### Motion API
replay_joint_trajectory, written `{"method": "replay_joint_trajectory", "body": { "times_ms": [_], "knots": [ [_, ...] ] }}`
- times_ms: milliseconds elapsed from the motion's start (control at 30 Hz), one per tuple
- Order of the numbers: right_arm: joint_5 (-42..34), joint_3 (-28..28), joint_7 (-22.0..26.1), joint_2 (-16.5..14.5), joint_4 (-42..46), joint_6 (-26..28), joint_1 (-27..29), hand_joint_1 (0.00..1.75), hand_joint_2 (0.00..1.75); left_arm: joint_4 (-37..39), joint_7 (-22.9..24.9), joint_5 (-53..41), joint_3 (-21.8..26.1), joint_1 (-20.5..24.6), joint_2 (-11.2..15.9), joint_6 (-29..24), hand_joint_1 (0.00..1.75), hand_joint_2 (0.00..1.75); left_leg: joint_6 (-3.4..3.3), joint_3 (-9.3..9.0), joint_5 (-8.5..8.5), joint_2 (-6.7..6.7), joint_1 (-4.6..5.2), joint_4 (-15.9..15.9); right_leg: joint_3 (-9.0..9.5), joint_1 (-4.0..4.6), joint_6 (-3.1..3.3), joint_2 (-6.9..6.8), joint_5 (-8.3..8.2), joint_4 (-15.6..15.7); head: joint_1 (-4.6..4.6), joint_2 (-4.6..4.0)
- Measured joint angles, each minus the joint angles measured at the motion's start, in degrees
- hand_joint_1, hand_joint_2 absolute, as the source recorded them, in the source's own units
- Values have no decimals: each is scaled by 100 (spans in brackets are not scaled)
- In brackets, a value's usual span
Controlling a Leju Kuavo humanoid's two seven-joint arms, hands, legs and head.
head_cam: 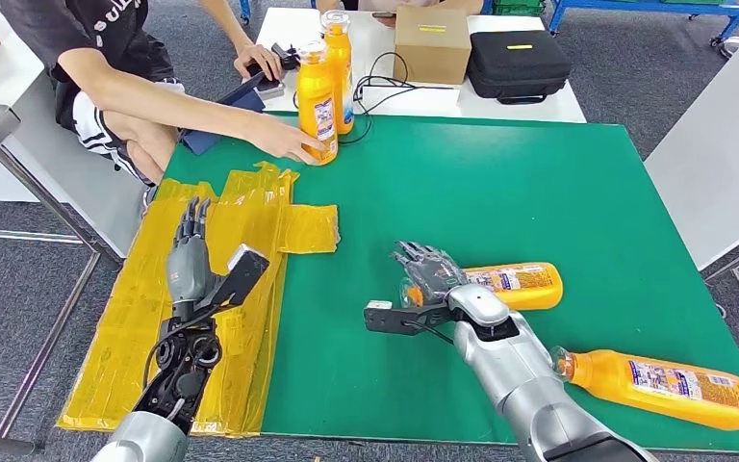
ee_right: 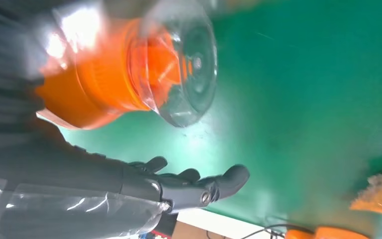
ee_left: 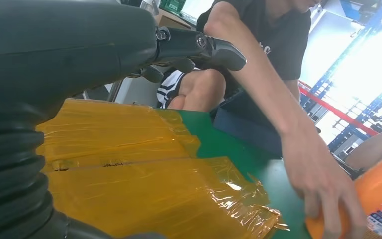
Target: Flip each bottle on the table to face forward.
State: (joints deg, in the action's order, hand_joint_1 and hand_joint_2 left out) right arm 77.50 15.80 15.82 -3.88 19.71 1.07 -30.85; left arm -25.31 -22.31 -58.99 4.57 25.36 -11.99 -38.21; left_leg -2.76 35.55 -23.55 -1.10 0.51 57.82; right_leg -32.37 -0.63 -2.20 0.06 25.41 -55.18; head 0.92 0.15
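Two orange bottles lie on their sides on the green table (head_cam: 500,183): one (head_cam: 515,286) by my right hand (head_cam: 428,272), another (head_cam: 669,387) near the front right corner. My right hand reaches over the first bottle's cap end with its fingers (ee_right: 199,184) stretched out; the clear cap and orange neck (ee_right: 129,74) lie close beside the palm, not gripped. Two more orange bottles stand upright at the table's far edge, and a person's hand (head_cam: 284,142) holds the nearer one (head_cam: 317,101). My left hand (head_cam: 188,252) hovers open over the yellow sheet (head_cam: 241,231).
A person sits at the far left, an arm reaching across to the upright bottles (ee_left: 378,199). Behind the green table, a white table carries a cardboard box (head_cam: 431,43), a black case (head_cam: 518,63) and cables. Another white table (head_cam: 722,154) stands to the right.
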Motion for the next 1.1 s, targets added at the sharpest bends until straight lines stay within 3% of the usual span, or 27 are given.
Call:
{"method": "replay_joint_trajectory", "body": {
  "times_ms": [267, 433, 667, 867, 1100],
  "knots": [
    [-322, 150, 3, 279, 589, 272, 122, 0, 175, 0, -7, 52, 10, -36, 34, 15, 0, 175, 0, 3, 0, -4, 2, 0, -3, -1, 0, -2, 0, 0, -1, 0],
    [-510, 293, -463, 989, 1505, 12, 373, 0, 175, -5, -5, 183, 25, -79, 106, 37, 0, 175, -1, 7, 0, -12, 13, 1, -4, -11, -1, -9, 0, 1, 1, 0],
    [-982, 77, -311, 2037, 1930, -128, 330, 0, 175, -23, -49, 304, 70, -109, 220, 23, 0, 175, -5, 10, 0, -11, 27, 1, -3, -20, -5, -9, -3, 2, 1, 0],
    [-1164, -52, -52, 2533, 1772, -233, 104, 0, 175, -26, -85, 326, 90, -108, 264, 13, 0, 175, -6, 10, 0, -12, 26, 2, -5, -18, -5, -11, -3, 2, 0, 0],
    [-1279, -101, 10, 2801, 1698, -366, 102, 0, 175, -26, -90, 330, 119, -108, 281, 7, 0, 175, -6, 12, 0, -11, 25, 2, -9, -18, -5, -11, -2, 2, 1, 1]
  ]
}}
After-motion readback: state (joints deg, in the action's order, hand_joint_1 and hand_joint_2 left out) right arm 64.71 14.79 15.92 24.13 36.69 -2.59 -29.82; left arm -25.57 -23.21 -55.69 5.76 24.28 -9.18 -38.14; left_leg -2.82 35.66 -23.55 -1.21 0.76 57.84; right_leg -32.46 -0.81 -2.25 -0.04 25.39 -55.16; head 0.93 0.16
